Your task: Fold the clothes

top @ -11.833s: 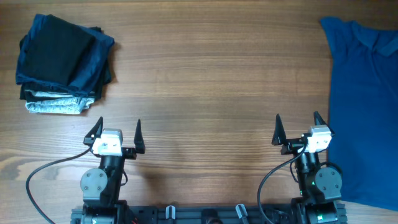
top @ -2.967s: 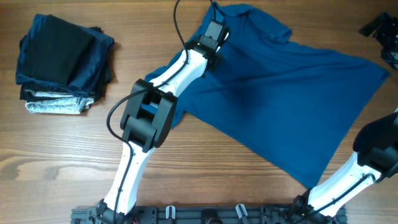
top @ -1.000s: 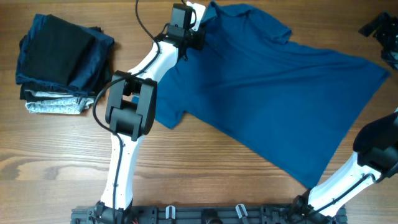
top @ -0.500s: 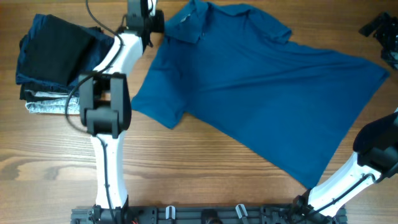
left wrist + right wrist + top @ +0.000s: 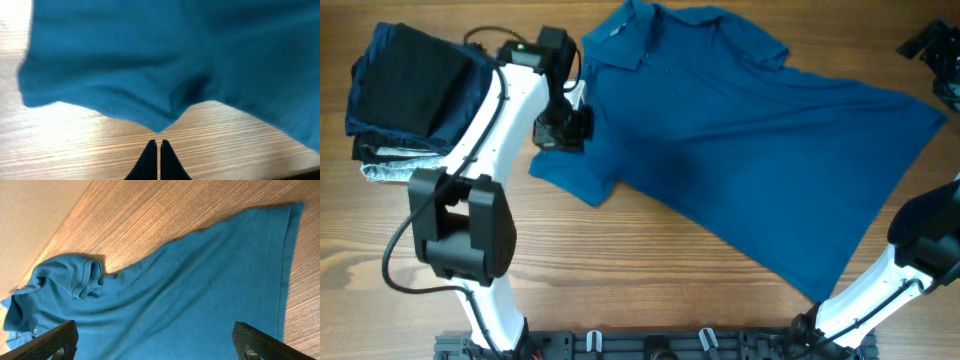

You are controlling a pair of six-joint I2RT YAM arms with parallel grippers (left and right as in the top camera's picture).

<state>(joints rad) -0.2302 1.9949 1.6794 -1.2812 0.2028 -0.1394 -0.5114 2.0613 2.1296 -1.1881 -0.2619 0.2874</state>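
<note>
Overhead: blue shirt (image 5: pixel 740 130) spread on worktop (image 5: pixel 650 280), left hand (image 5: pixel 563 128) at its sleeve edge.
Left wrist: left hand (image 5: pixel 156 145) pressed together, empty — shirt (image 5: pixel 150 65) edge just ahead.
Right wrist: right hand (image 5: pixel 155 325) spread wide, holds nothing — shirt (image 5: pixel 200 280) below.

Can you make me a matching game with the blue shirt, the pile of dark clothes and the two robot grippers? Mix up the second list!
Things:
1. blue shirt
2. pile of dark clothes
3. left gripper
4. right gripper

How they are:
A. wide open
B. stacked up on the left side
C. shut, pinching nothing
D. spread out, not folded yet

Pairs: 1-D, 2-B, 3-C, 4-A
</note>
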